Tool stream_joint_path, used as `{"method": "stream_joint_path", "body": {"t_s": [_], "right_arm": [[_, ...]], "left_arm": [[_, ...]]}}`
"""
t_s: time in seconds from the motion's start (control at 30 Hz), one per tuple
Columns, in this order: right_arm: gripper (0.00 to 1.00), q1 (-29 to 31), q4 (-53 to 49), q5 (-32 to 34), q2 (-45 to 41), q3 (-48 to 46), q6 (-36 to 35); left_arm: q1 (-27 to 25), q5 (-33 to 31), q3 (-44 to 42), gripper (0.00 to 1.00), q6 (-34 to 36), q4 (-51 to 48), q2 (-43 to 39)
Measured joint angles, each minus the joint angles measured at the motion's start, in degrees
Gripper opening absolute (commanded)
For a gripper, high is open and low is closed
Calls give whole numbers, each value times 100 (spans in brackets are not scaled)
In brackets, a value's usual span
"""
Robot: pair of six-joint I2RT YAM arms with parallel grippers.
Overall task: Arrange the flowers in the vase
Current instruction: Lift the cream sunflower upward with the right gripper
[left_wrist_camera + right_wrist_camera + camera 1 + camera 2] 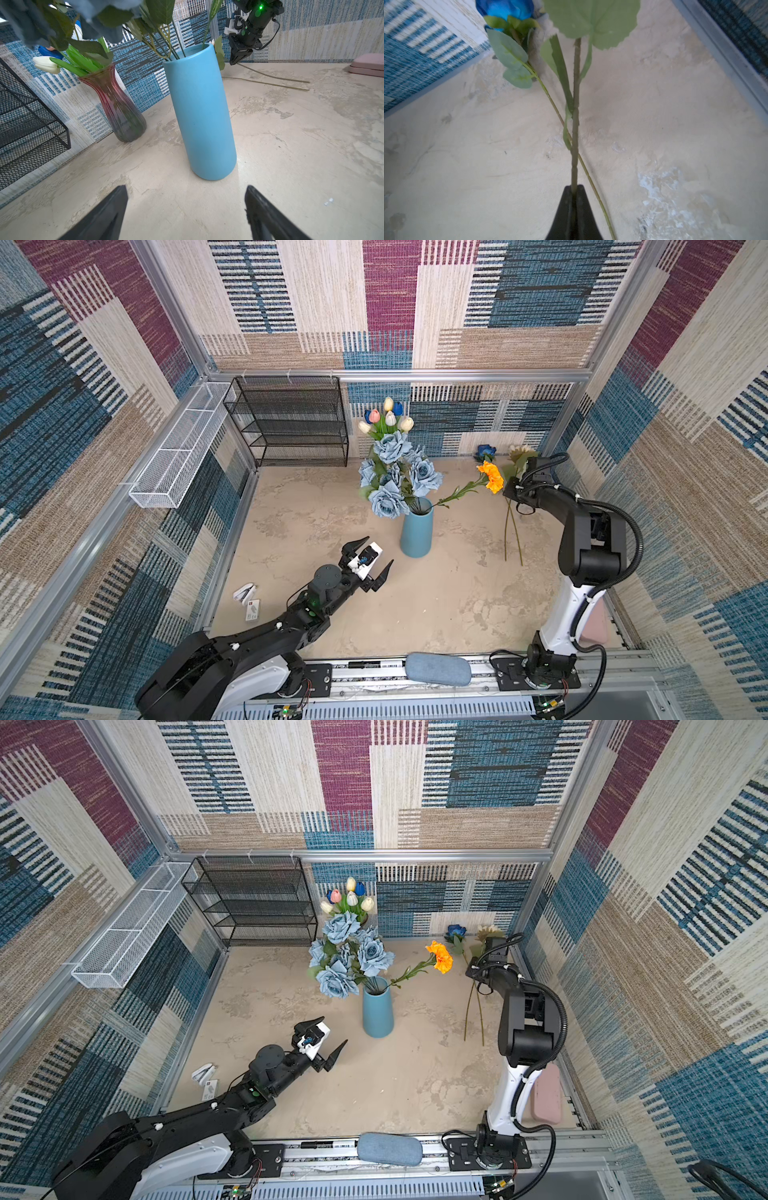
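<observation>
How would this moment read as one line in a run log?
right gripper: shut on pale sunflower | left gripper: open, empty | deep-blue rose: on table

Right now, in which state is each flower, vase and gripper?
blue vase: upright
dusty-blue rose bunch: in blue vase
orange bloom: in blue vase, leaning
tulips: in red glass vase
deep-blue rose: lying on table
pale sunflower: stem gripped
left gripper: open, empty
right gripper: shut on pale sunflower

The mottled beige worktop carries a blue vase near its middle, with a glass vase and black mesh rack at the back. A deep-blue rose lies far right, its stem crossed by that of the pale sunflower held in the right gripper. A white stapler and card sit left, a pink case right.
</observation>
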Motion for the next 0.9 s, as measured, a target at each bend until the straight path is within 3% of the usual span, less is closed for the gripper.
{"method": "stream_joint_path", "body": {"t_s": [0.2, 0.3, 0.43, 0.63, 0.9], "right_arm": [[0, 26, 267, -350, -1255, -675, -63], [0, 125, 883, -907, -2208, -1384, -155], [0, 210, 2164, -1867, -3469, -2302, -170], [0, 533, 4083, -2743, -4837, -3370, -164], [0, 975, 6105, -2929, -6137, -4214, 17]], "left_arm": [[0, -76, 0, 91, 0, -20, -68], [0, -79, 0, 91, 0, -24, -59], [0, -79, -4, 91, 0, -22, -66], [0, -81, -11, 91, 2, -37, -142], [0, -96, -31, 91, 9, -70, -131]]}}
